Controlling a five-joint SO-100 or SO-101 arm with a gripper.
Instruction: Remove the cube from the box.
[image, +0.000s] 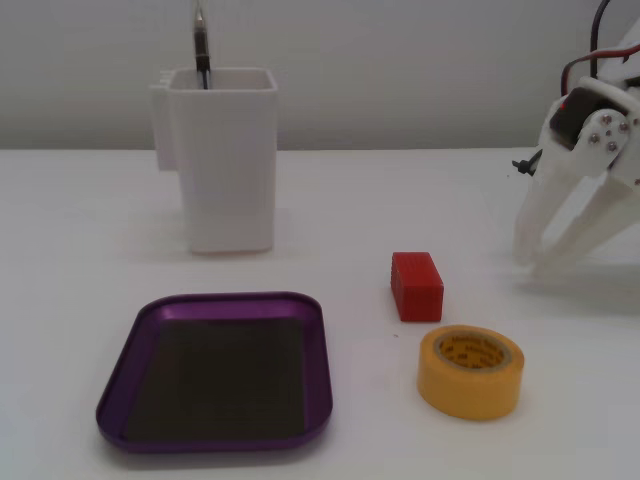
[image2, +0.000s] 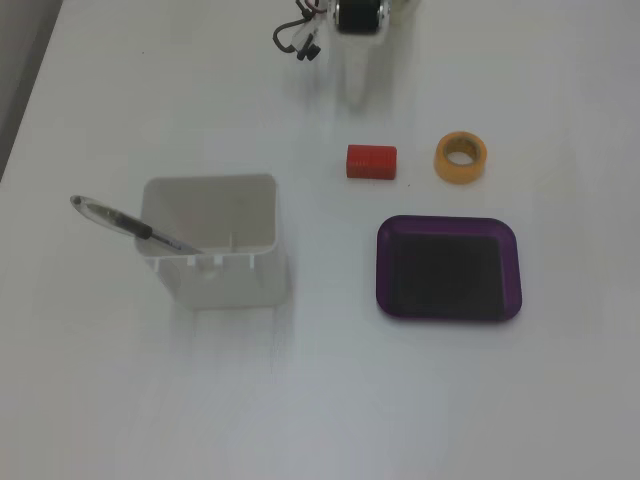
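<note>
The red cube lies on the white table, outside the purple box and to its right in this fixed view. The box holds nothing on its dark bottom. In the other fixed view the cube lies just above the box. My white gripper stands at the far right with its tips down at the table, well apart from the cube. Its fingertips nearly meet and hold nothing. From above, the gripper is faint against the table.
A yellow tape roll lies close in front of the cube, also seen from above. A tall white square container with a pen in it stands behind the box.
</note>
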